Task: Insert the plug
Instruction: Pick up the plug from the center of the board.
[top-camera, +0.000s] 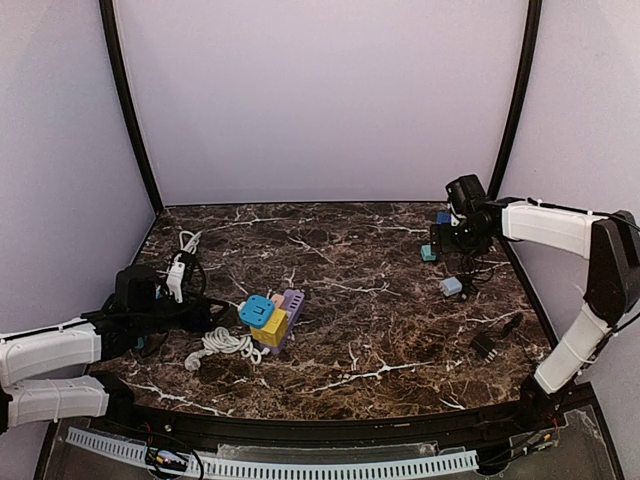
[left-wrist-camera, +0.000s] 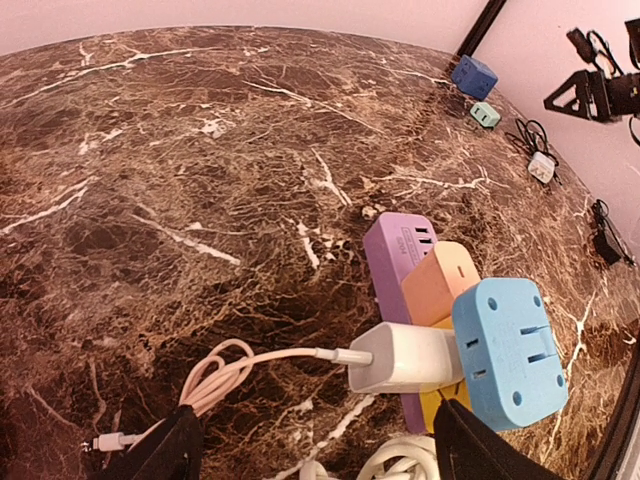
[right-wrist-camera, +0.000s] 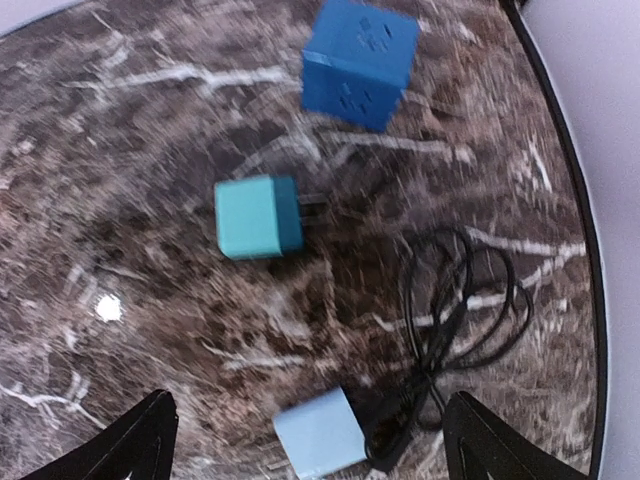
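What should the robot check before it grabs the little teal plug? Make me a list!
1. Right tool open and empty: ok.
2. Teal plug lying free, prongs showing: ok.
3. Black cable apart from the teal plug: ok.
4. Left tool open, holding nothing: ok.
5. Free socket on the purple power strip: cannot tell, adapters cover much of it.

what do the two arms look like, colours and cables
Both the left arm and right arm have white shells on the long segments, black joints and black wrists. Thin dark cables run along them. The fingers are black and wedge-shaped.
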